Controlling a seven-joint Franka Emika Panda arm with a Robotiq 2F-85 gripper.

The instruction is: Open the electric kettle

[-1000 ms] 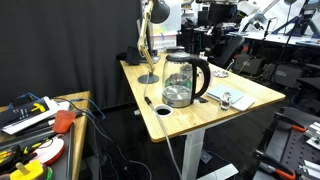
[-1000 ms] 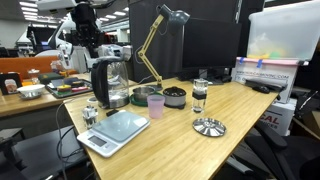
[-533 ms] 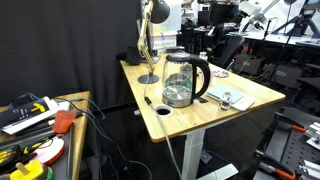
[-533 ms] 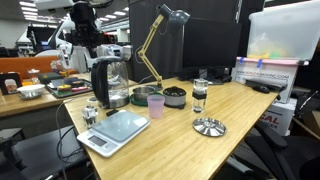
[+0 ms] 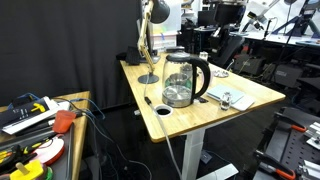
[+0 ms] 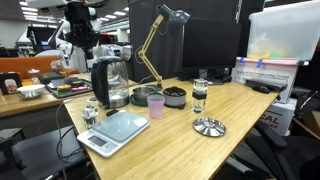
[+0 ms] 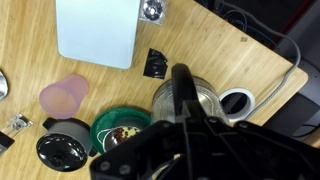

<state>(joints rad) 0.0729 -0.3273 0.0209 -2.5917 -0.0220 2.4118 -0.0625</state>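
Observation:
The electric kettle [image 5: 184, 80] is a clear glass jug with a black handle and black lid. It stands on the wooden desk [image 5: 250, 92] and shows in both exterior views [image 6: 108, 83]. Its lid lies down flat. My gripper [image 6: 79, 38] hangs in the air above and behind the kettle, not touching it. In the wrist view the kettle [image 7: 205, 100] lies straight below me, handle toward the top of the frame. My gripper [image 7: 186, 132] is a dark mass there, and its fingers cannot be told apart.
A desk lamp [image 6: 160, 40] stands behind the kettle. A white scale [image 6: 115, 128], pink cup [image 6: 155, 104], black round container [image 6: 174, 96], glass [image 6: 199, 95] and metal disc [image 6: 208, 126] sit beside it. A cable hole [image 5: 162, 110] is near the desk edge.
My gripper has shifted slightly above the kettle. The kettle and the other things have not moved.

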